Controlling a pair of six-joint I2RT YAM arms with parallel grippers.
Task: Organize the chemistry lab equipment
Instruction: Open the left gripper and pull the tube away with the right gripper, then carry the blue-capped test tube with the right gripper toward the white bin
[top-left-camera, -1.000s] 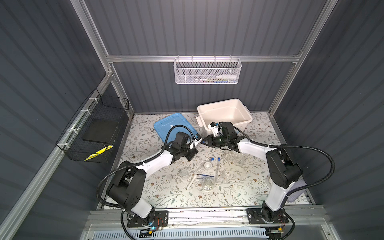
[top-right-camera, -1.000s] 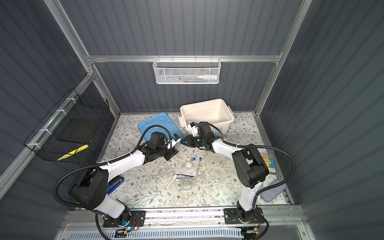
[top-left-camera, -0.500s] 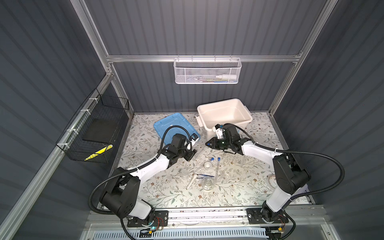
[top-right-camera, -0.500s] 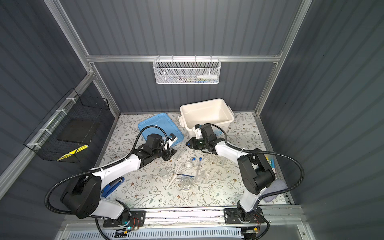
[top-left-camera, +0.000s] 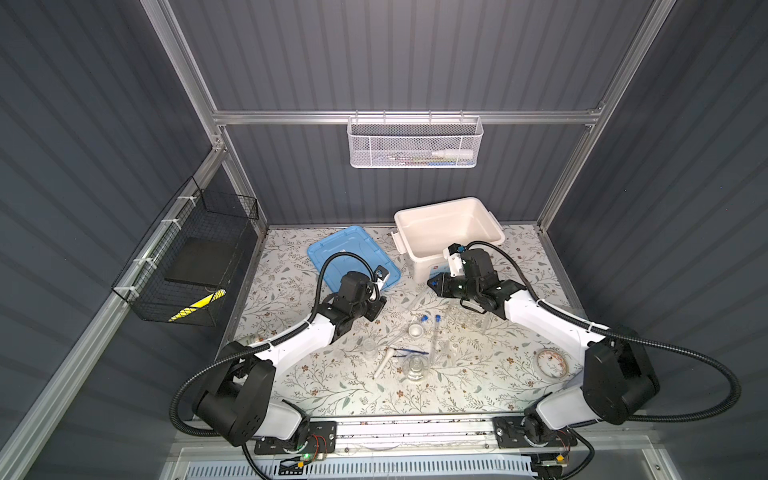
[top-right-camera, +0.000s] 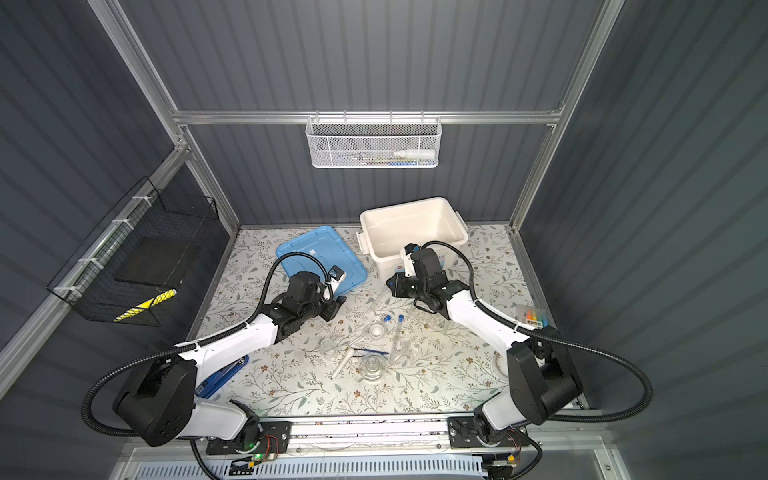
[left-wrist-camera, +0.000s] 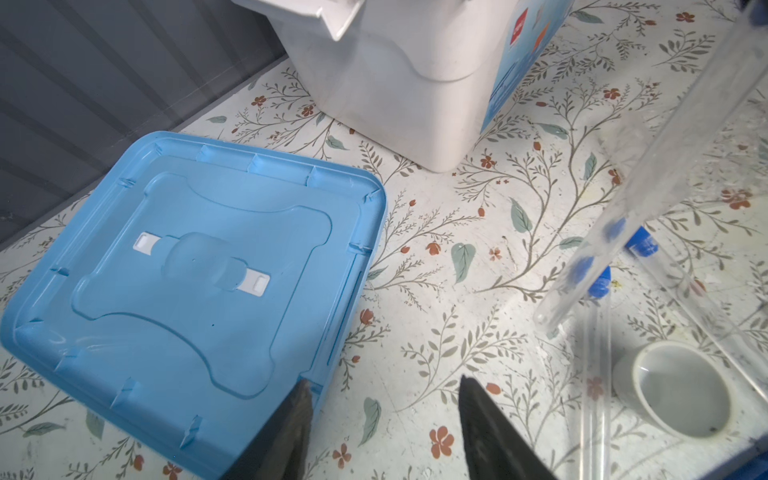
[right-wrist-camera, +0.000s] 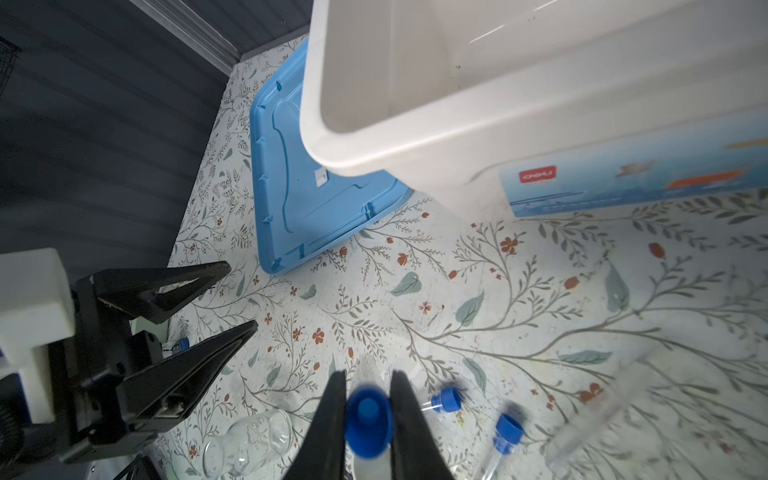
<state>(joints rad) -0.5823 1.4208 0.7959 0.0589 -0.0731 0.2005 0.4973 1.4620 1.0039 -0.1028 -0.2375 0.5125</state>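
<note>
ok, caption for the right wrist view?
Right tool grips a blue-capped test tube; left tool open beside it.

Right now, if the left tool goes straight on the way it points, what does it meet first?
Likely the bare table, since the left tool tilts down toward it. Kept level, the white bin would come first at its near corner; the blue lid lies just beside that line.

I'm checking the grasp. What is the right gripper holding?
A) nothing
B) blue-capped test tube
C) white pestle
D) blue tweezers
B: in the right wrist view, the right gripper is shut on a blue-capped test tube.
</note>
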